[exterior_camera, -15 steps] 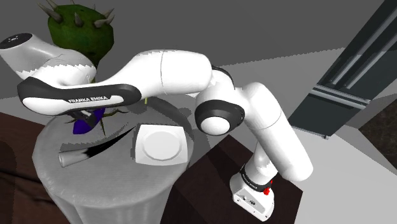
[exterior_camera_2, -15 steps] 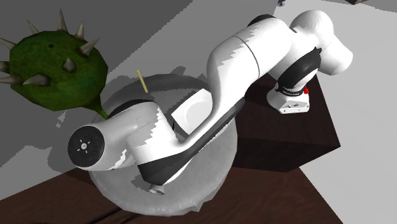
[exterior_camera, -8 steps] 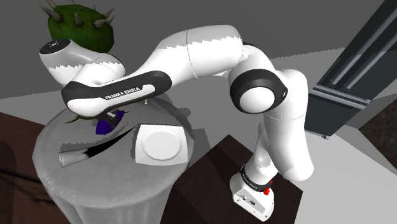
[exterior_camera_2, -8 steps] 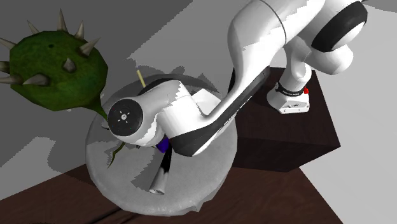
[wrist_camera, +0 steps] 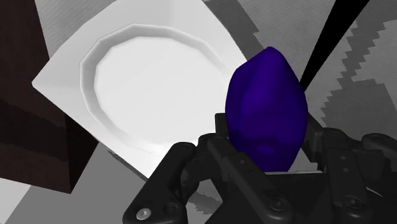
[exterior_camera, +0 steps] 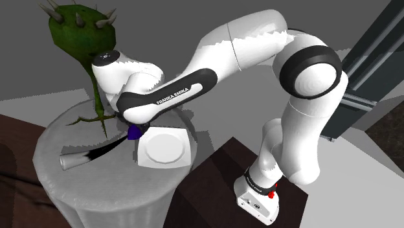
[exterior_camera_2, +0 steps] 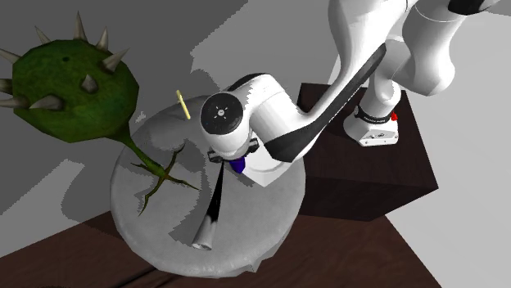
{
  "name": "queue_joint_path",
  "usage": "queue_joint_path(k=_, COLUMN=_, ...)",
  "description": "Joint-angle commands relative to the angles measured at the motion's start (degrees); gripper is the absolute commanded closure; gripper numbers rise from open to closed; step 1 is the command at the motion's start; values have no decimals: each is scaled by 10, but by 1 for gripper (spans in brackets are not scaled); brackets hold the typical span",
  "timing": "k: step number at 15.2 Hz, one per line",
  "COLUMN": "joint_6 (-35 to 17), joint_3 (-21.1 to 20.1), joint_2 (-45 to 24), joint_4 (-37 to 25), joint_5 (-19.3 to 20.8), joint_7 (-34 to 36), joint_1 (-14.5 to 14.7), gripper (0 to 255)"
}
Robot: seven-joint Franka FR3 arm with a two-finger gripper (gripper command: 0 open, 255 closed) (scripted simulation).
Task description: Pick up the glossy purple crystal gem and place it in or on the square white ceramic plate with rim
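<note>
A deep purple faceted gem [wrist_camera: 267, 111] sits clasped between the black fingers of my gripper [wrist_camera: 267, 156], which is shut on it. In the shoulder view the gem [exterior_camera: 134, 133] hangs just above the round grey table [exterior_camera: 97, 188], right at the left edge of the square white plate [exterior_camera: 183, 160]. The plate [wrist_camera: 63, 76] has a round well with nothing in it and lies beside and below the gem. From the second exterior view the gem [exterior_camera_2: 238, 164] peeks out under the hand, and the arm hides most of the plate.
A spiky green plant [exterior_camera: 78, 29] rises at the table's far left, its stem and roots [exterior_camera_2: 160, 176] spreading over the top. A grey tube [exterior_camera: 68, 160] lies near the front left edge. A thin yellow stick [exterior_camera_2: 183, 105] stands at the back. The dark stand [exterior_camera_2: 385, 176] adjoins the table.
The arm has swung toward the shoulder view's right, carrying the gem from beside the plant stem to the plate's left edge. The upper arm has risen.
</note>
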State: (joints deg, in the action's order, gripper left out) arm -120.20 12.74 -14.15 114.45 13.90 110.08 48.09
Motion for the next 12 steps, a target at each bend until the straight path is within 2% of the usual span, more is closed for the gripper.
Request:
queue_joint_path(k=1, joint_6=-16, joint_3=5, joint_2=43, joint_4=58, joint_5=13, joint_7=3, joint_1=-1, gripper=255)
queue_joint_path(k=8, joint_6=-53, joint_3=20, joint_2=181, joint_4=232, joint_5=64, joint_7=22, joint_1=-9, gripper=255)
queue_joint_path(k=12, joint_6=-85, joint_3=21, joint_2=159, joint_4=242, joint_5=66, joint_7=28, joint_1=-11, gripper=255)
